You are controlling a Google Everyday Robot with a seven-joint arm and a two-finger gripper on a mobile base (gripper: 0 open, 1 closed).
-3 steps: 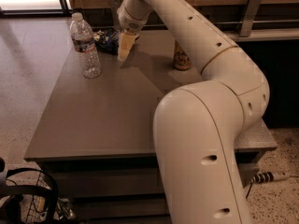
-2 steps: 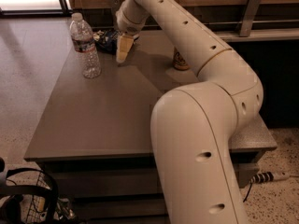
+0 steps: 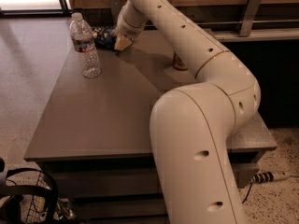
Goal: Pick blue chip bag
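Note:
The blue chip bag [image 3: 103, 35] is a dark, crumpled foil bag lying at the far left corner of the grey table [image 3: 107, 106], just behind the water bottle. My gripper [image 3: 122, 43] reaches down from the long white arm to the bag's right edge, low over the tabletop and touching or nearly touching the bag. The arm hides part of the bag's right side.
A clear plastic water bottle [image 3: 85, 46] stands upright just left and in front of the bag. A gold-orange can [image 3: 178, 63] stands at the back, mostly hidden behind the arm. A dark counter with a rail [image 3: 243, 22] runs behind the table. A wire basket [image 3: 28, 204] sits on the floor at lower left.
The gripper has moved a little further back and left, closer onto the bag. The arm now covers more of the can. The bottle has not moved.

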